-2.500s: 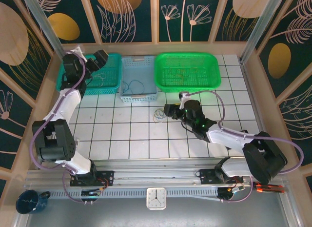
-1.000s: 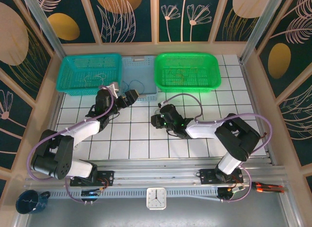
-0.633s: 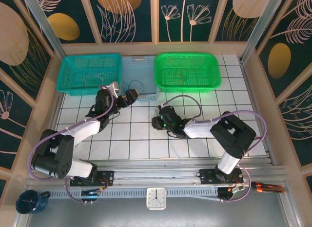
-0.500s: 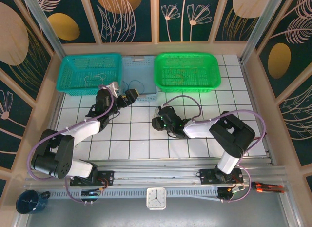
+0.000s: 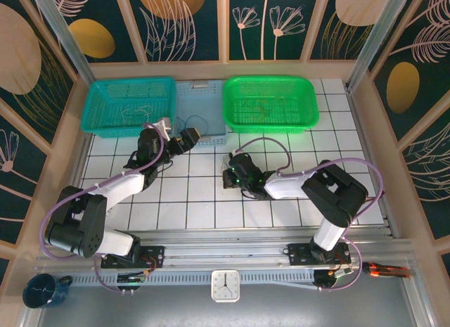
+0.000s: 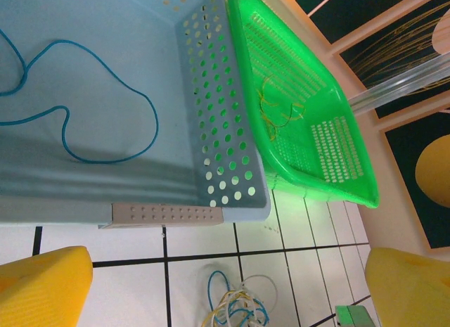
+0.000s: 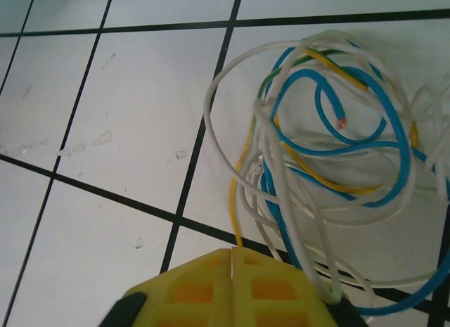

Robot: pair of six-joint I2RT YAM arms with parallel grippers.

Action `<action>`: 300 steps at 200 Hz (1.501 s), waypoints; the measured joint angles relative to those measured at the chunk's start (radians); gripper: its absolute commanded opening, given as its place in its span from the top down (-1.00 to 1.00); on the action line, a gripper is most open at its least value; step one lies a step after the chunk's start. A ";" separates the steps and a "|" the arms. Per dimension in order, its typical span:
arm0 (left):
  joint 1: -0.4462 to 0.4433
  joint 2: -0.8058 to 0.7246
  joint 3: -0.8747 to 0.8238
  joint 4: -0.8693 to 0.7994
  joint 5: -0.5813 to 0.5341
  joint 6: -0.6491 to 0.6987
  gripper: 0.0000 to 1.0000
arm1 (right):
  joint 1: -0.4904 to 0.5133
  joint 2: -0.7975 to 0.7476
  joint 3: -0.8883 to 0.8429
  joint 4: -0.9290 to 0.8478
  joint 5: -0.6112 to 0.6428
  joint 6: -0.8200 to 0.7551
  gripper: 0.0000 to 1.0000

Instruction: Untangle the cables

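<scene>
Several cables (image 7: 323,158) lie tangled on the worktop (image 7: 105,95), one blue wire (image 6: 156,123) already in a basket (image 6: 225,151); right hand (image 7: 232,251) pinches them, left hand (image 5: 190,138) wide.

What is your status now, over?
Left gripper open beside light-blue basket. Right gripper shut on yellow wire. Cable tangle knotted on tiles.

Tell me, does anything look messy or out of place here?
Yes: a knot of cables, blue, white and yellow, lies snarled on the white tiled table. One blue end shows a bare coppery tip. The right pincer is closed, and a yellow strand runs into it.
</scene>
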 measured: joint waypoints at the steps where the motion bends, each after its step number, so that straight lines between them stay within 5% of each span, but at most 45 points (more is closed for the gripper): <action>1: 0.000 0.000 0.000 0.000 0.000 0.000 -0.98 | 0.000 0.000 0.000 0.000 0.000 0.003 1.00; 106: 0.000 -0.002 0.000 0.023 0.024 0.030 -0.97 | -0.007 -0.250 0.092 -0.114 -0.021 -0.070 1.00; 179: -0.010 -0.064 -0.053 0.086 0.060 0.124 -0.98 | -0.105 -0.394 0.117 -0.146 -0.094 -0.073 1.00; 300: -0.247 0.034 -0.051 0.082 -0.017 0.374 -0.98 | -0.132 -0.442 0.117 -0.146 -0.179 -0.058 1.00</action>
